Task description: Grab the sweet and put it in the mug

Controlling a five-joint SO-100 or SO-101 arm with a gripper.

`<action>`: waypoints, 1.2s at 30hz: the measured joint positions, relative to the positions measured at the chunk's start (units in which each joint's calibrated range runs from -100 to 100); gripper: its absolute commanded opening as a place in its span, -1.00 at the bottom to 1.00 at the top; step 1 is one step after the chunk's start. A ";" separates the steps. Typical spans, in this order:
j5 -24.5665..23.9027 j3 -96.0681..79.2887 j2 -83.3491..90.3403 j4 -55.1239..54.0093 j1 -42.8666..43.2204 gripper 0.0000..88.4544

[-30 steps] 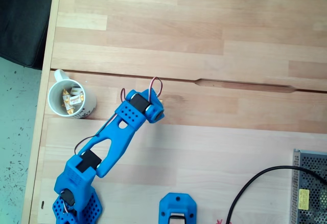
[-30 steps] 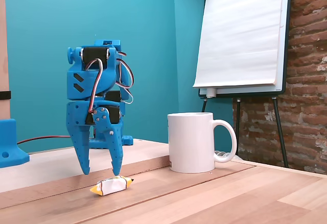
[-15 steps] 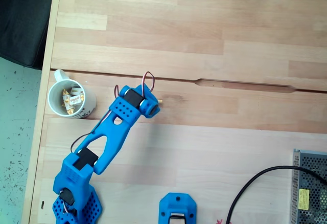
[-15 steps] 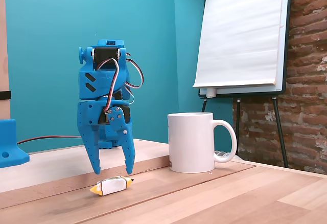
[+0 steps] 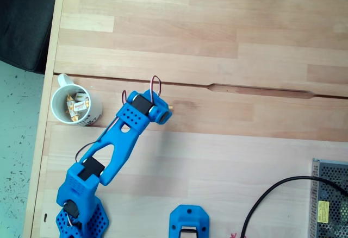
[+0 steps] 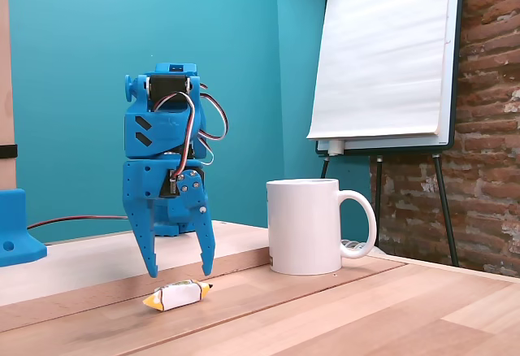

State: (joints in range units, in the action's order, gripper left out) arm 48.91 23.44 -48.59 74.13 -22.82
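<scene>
The sweet (image 6: 177, 294) is a small white candy with orange twisted ends, lying on the wooden table in front of a raised board edge. My blue gripper (image 6: 179, 273) hangs straight above it, open, a fingertip near each end of the candy and not touching it. From above, the gripper head (image 5: 154, 111) covers most of the sweet (image 5: 171, 108), leaving one orange tip showing. The white mug (image 6: 307, 226) stands upright to the right of the sweet, handle pointing right. In the view from above the mug (image 5: 95, 112) sits near the table's left edge and holds several wrapped sweets.
A second blue base (image 5: 188, 221) sits at the bottom edge in the view from above, with a black cable (image 5: 270, 193) and a metal mesh box (image 5: 329, 200) at bottom right. A flip chart on an easel (image 6: 386, 55) stands behind the mug.
The gripper has shifted toward the mug, from beside the sweet to directly over it, staying open. Over the last half second it has barely moved.
</scene>
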 measured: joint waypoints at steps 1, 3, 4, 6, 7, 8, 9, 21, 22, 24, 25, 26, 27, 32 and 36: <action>0.20 0.00 0.00 0.00 0.00 -0.46; 0.24 0.00 0.00 0.00 0.00 -0.46; 0.24 0.00 0.00 0.00 0.00 -0.46; 0.24 0.00 0.00 0.00 0.00 -0.46; 0.24 0.00 0.00 0.00 0.00 -0.46; 0.24 0.00 0.00 0.00 0.00 -0.46; 0.24 0.00 0.00 0.00 0.00 -0.46; 2.44 0.18 -3.27 0.00 -2.81 -0.46; 2.49 0.18 -3.27 0.00 -2.81 -0.46; 2.49 0.18 -3.27 0.00 -2.81 -0.46; 2.49 0.18 -3.45 0.00 -2.81 -0.46; 2.49 0.18 -3.72 0.00 -2.81 -0.46; 2.49 0.18 -4.00 0.00 -2.81 -0.46; 2.54 0.18 -6.27 0.00 -2.81 -0.46; 2.64 1.17 -6.81 0.00 -2.88 -0.46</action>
State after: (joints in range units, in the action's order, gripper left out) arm 51.55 24.61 -55.40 74.13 -25.70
